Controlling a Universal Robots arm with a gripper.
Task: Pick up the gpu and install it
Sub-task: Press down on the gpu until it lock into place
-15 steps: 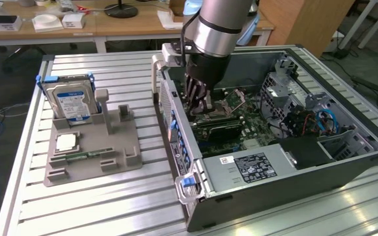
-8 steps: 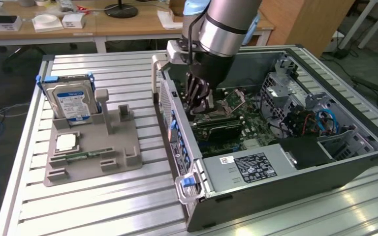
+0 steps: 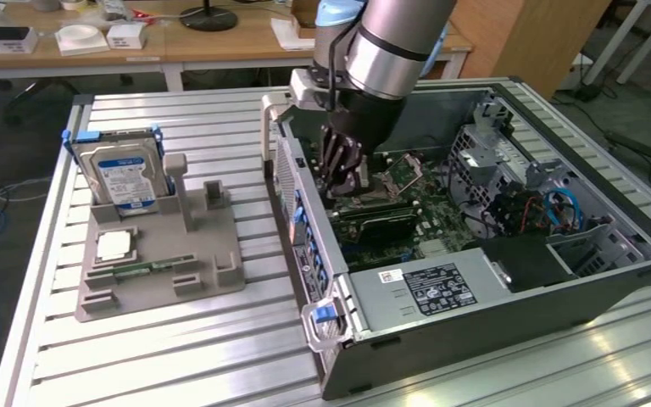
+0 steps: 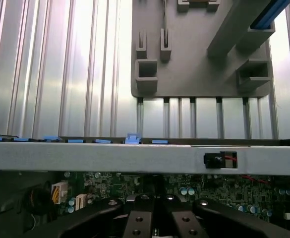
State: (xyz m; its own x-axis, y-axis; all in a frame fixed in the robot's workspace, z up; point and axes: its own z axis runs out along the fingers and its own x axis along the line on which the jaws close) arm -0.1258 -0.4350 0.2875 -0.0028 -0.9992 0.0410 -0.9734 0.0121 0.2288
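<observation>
Gripper [image 3: 344,182] is down inside the open PC case [image 3: 597,292], upper centre of the exterior view, fingers closed tight over the motherboard [image 3: 410,208]. GPU [image 3: 373,217] sits edge-on on the board just below the fingertips; can't tell if the fingers grip it or only touch it. Left of frame: grey fixture [image 3: 162,280] on the slatted table [image 3: 179,365], w/ hard drive [image 3: 122,174] upright in its slot. Wrist view: gripper [image 4: 154,225] at the bottom edge, over the green board.
</observation>
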